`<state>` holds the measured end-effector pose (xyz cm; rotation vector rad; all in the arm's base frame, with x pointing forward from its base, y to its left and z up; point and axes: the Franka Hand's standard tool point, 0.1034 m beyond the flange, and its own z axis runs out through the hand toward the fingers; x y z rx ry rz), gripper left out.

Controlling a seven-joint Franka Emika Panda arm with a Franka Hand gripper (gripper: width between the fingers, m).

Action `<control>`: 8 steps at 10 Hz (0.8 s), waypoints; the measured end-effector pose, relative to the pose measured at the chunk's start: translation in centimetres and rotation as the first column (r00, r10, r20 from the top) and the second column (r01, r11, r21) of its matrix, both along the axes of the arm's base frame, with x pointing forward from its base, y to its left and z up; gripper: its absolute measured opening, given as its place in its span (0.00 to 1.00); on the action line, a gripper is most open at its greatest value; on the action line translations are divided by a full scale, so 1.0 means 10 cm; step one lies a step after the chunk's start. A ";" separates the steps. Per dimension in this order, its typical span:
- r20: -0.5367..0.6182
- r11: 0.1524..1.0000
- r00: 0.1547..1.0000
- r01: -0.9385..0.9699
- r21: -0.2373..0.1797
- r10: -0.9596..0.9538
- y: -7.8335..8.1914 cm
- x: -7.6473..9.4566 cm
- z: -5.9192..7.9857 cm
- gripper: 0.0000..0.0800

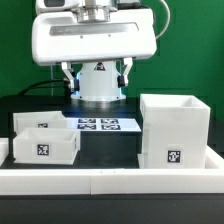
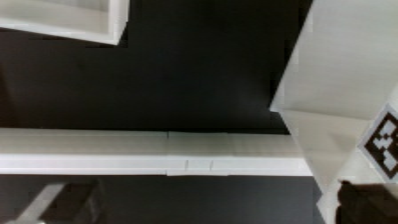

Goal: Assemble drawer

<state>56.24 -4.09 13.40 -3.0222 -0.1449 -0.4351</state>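
A tall white open box (image 1: 172, 130) with a marker tag on its front stands at the exterior view's right. A lower white open drawer part (image 1: 45, 142), also tagged, sits at the exterior view's left. In the wrist view the tall box (image 2: 347, 80) fills one side, and a corner of another white part (image 2: 71, 20) shows at the far edge. My gripper (image 2: 205, 215) hangs above the dark table between them, its two dark fingertips (image 2: 45, 205) far apart with nothing between them. In the exterior view the arm (image 1: 95, 40) is raised near the front and the fingers can be made out.
The marker board (image 1: 100, 124) lies flat at the back centre. A long white rail (image 1: 110, 180) runs along the table's front and also shows in the wrist view (image 2: 143, 155). Dark table (image 1: 110, 148) lies between the two white parts.
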 end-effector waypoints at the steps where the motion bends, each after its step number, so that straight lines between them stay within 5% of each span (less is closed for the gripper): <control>1: -0.004 1.000 1.000 0.011 0.004 -0.011 0.00 -0.01 -0.01 0.81; 2: -0.033 0.999 0.998 0.051 0.008 -0.051 0.03 -0.07 -0.06 0.81; 4: -0.065 0.997 0.996 0.055 -0.058 -0.059 -0.05 -0.13 -0.15 0.81; 7: -0.079 0.995 0.993 0.080 -0.055 -0.084 -0.33 -0.31 -0.43 0.81; 8: -0.078 0.995 0.993 0.081 -0.052 -0.085 -0.29 -0.29 -0.41 0.81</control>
